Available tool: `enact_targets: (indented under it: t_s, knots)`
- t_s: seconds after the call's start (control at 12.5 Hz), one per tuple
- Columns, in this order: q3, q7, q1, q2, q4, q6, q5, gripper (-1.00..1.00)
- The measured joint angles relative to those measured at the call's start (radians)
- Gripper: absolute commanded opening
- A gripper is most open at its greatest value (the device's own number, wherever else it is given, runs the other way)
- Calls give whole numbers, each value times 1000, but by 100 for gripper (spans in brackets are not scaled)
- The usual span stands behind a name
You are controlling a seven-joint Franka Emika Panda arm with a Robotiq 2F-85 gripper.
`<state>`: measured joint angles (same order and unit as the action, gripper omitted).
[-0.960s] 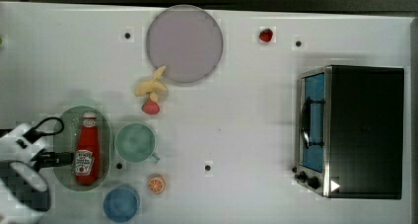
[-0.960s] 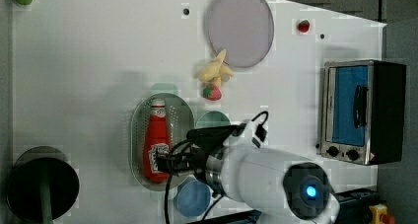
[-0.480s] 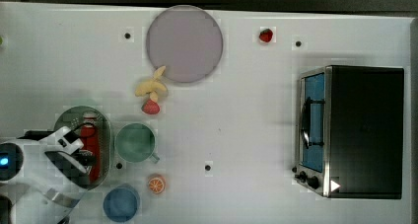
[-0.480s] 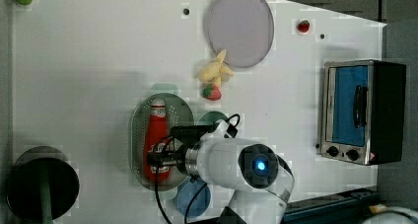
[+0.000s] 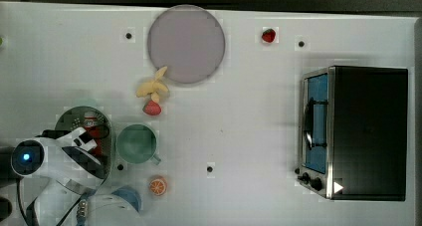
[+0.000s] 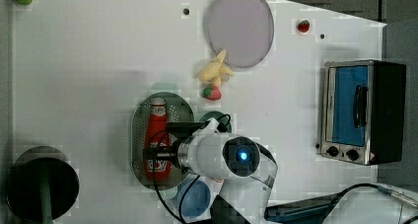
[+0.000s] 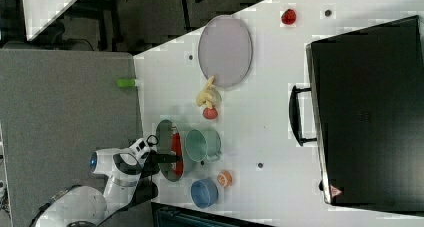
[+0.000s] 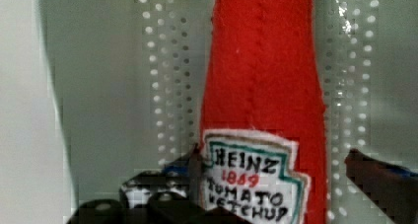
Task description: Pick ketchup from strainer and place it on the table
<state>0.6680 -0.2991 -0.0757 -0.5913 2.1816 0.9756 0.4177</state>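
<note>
The ketchup [image 6: 157,135], a red squeeze bottle with a white label, lies flat in the pale green strainer [image 6: 140,120] on the white table [image 5: 249,136]. My gripper [image 6: 160,156] is low over the bottle's label end. In the wrist view the ketchup [image 8: 266,86] lies between the two dark fingers of the open gripper [image 8: 273,162]. One finger sits against the label's edge and the other stands a small gap off. In the top view my arm hides most of the ketchup [image 5: 91,122] and part of the strainer [image 5: 69,117]. The right view shows the ketchup [image 7: 176,146] inside the strainer [image 7: 164,134].
A teal mug [image 5: 135,144] stands right beside the strainer, with a blue cup [image 5: 127,198] and an orange slice [image 5: 158,186] near it. A strawberry [image 5: 152,108], a banana [image 5: 153,88] and a grey-lilac plate [image 5: 185,43] lie further off. A toaster oven [image 5: 358,131] stands on the top view's right.
My arm has come down over the ketchup, so the fingers now straddle the bottle. The bottle has not moved.
</note>
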Motion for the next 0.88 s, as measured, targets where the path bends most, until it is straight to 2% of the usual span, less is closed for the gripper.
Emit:
enact_targets:
  t_s: [0.08,0.32,0.56,0.72,0.88]
  knots:
    - [-15,-5,-11,0,-4,0,1,91]
    - [-35,-10,-25,-13,-25,17,9,21]
    - [-35,-11,-31,-8,-29,-2,12,21]
    - [-14,-15,-17,24,-25,-80,-53,21]
    - [41,-17,18,90,-18,-120,-170,21]
